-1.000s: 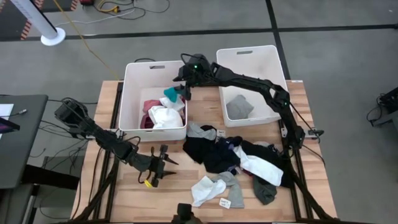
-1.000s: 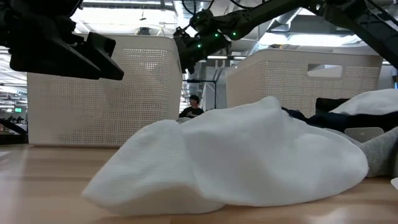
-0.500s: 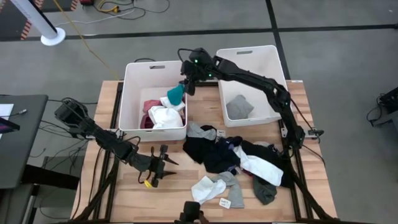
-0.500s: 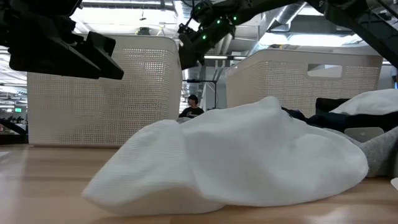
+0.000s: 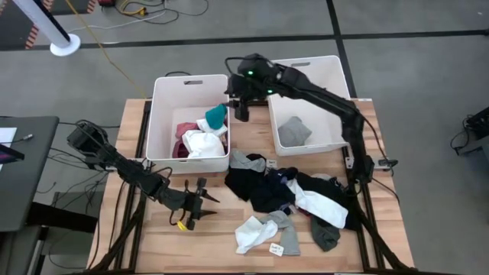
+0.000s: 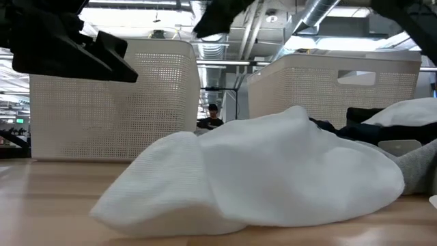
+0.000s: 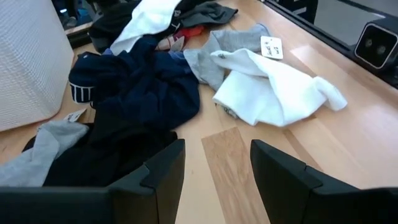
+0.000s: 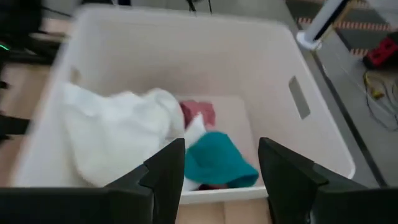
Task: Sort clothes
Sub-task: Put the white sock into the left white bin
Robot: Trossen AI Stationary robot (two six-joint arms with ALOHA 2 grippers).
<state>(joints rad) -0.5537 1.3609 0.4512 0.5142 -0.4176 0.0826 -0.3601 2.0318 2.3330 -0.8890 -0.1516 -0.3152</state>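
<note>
High view: crumpled teal cloth [image 5: 216, 116] (soft) in the perforated bin [image 5: 164, 114].

Even, bright overhead light, soft shadows; right wrist view motion-blurred; low view's near white cloth [image 6: 273, 171] slightly soft.
</note>
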